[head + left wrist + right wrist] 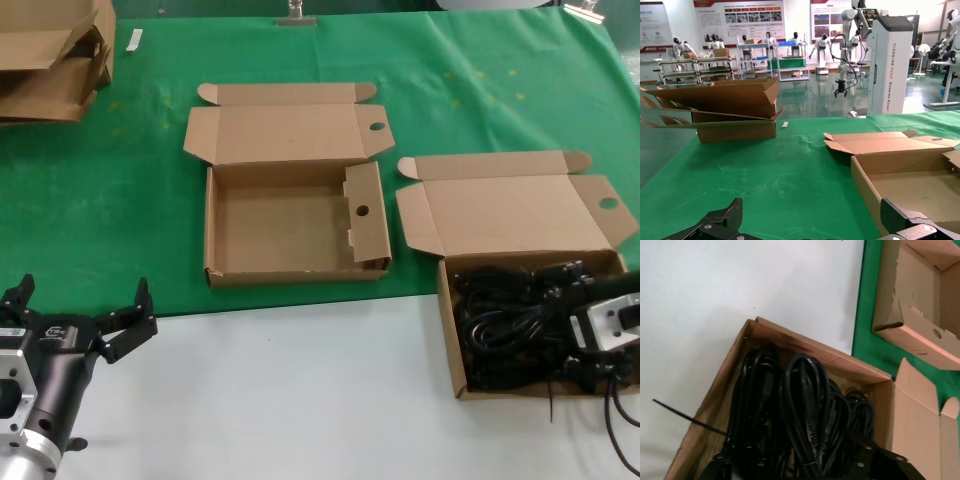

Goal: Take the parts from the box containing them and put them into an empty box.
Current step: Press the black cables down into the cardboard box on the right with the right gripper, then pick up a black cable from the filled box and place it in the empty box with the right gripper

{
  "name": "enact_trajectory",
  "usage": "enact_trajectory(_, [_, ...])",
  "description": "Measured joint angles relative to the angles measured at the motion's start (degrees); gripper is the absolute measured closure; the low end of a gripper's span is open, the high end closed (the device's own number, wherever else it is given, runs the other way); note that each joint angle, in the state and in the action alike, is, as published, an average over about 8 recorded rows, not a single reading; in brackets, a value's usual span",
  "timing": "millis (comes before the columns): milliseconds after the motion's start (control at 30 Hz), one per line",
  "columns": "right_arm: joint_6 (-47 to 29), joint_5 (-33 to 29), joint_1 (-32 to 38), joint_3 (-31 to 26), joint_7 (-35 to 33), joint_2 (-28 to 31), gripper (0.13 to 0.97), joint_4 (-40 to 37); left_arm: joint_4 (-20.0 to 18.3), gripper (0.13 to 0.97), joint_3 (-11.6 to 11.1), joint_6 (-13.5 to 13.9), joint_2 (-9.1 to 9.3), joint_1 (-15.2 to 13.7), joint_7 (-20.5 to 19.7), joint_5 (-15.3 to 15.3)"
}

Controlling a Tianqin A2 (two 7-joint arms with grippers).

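The left tool (812, 225) hung well above the green surface (790, 170), its two black fingers (730, 215) spread wide apart with nothing between them. Just beyond one finger lay the empty box (905, 175), lid folded back, its inside bare. Farther off from that box sat a stack of open cardboard (725, 110) boxes, and past the surface's far edge stood a white robot stand (890, 65).

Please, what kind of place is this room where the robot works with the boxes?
Probably a robot showroom or test hall: several white humanoid robots stand in the background, printed display boards hang on the wall, and metal shelves line a wide shiny floor beyond the green table.
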Motion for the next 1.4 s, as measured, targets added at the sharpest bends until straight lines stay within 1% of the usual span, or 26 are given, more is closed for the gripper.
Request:
enact_trajectory(67, [-0.05, 0.05, -0.10, -0.04, -0.14, 0.12, 0.524, -0.10, 0.00, 0.132, 0.00, 0.00, 0.00, 0.00, 0.00, 0.00])
enact_trajectory(167, [-0.07, 0.20, -0.32, -0.03, -0.33, 0.33, 0.524, -0.25, 0.00, 0.132, 0.00, 0.00, 0.00, 0.00, 0.00, 0.00])
enact_trajectory(433, [0.01, 0.71, -1.11, 0.20, -0.85, 1.07, 0.726, -0.14, 0.00, 0.132, 0.00, 0.00, 0.00, 0.00, 0.01, -0.01])
enact_trajectory(467, [-0.02, 0.76, -1.19, 0.24, -0.84, 1.21, 0.726, 0.04, 0.00, 0.132, 0.00, 0.00, 0.00, 0.00, 0.01, -0.01])
enact_trajectory(733, [-0.88, 1.38, -2.18, 1.16, 1.05, 3.12, 0.828, 4.43, 0.00, 0.132, 0.00, 0.00, 0.00, 0.00, 0.01, -0.01])
enact_trajectory(1067, [-2.63, 2.28, -3.15, 2.75, 5.77, 5.50, 0.846, 11.57, 0.00, 0.132, 0.00, 0.00, 0.00, 0.00, 0.01, -0.01])
enact_trajectory(1400, [-2.53, 1.56, -3.88, 3.60, 8.93, 6.31, 0.859, 15.35, 0.00, 0.132, 0.00, 0.00, 0.00, 0.00, 0.01, -0.01])
